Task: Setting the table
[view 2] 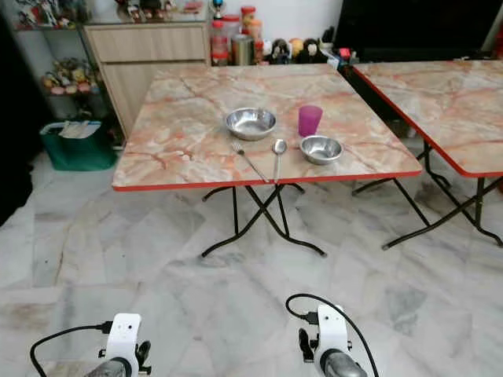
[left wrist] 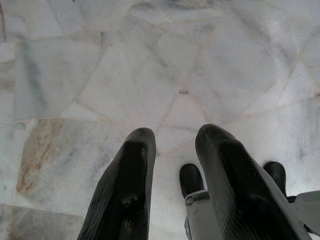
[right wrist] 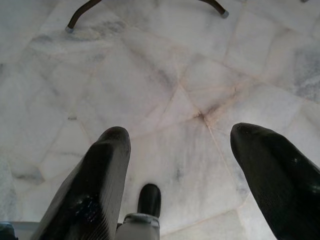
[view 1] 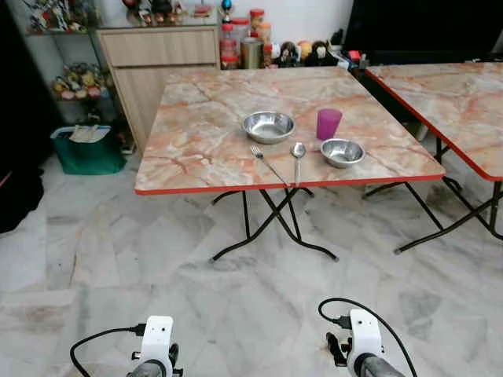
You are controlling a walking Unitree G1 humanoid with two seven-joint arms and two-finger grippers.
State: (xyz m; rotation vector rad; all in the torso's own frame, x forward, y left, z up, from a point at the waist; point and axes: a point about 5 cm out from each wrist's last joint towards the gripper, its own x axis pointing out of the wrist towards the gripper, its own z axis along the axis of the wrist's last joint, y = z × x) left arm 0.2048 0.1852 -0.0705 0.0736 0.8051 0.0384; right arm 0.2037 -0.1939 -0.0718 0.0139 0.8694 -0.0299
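Cutlery waits well ahead of both empty grippers, left gripper (left wrist: 172, 165) parted narrowly, right gripper (right wrist: 210, 175) spread wide over the floor: fork (view 1: 268, 163) and spoon (view 1: 298, 159) lie handles toward the table (view 1: 196, 141) edge, seemingly a place setting beside the bowls.

A wooden cabinet (view 1: 157, 67) stands against the far wall, with jars and bottles (view 1: 250, 41) lined up just beside it. A green bin (view 1: 86, 149) sits on the pale marble floor (view 1: 236, 306) near the cabinet. A second marble-topped table (view 1: 464, 102) stands off to the right.
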